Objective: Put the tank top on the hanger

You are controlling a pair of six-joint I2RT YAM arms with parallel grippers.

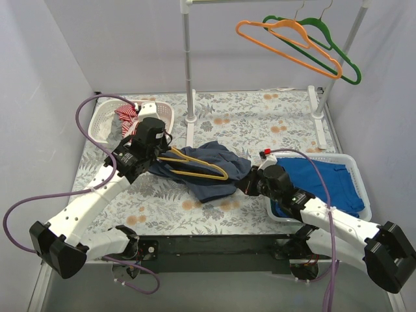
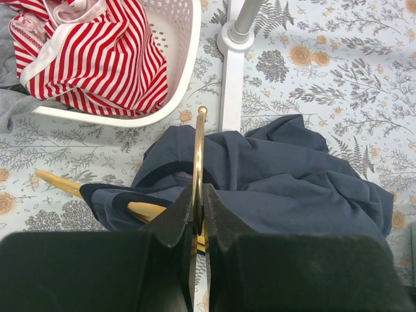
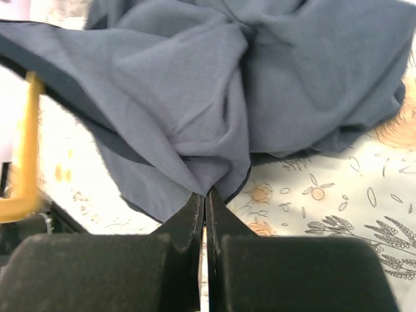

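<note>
My left tool (image 2: 197, 224) is clenched on the yellow hanger (image 1: 195, 170) by its hook. My right tool (image 3: 207, 198) grips the navy tank top (image 3: 260, 97), bunched partly over the hanger. Shoulders appear unseated; threading remains.

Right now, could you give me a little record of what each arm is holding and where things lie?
left end effector: shut on thin yellow plastic hanger
right end effector: shut on dark navy-blue tank top, at its edge
tank top: crumpled on floral table, partly over hanger
hanging above: orange plastic hanger, dark green plastic hanger
</note>
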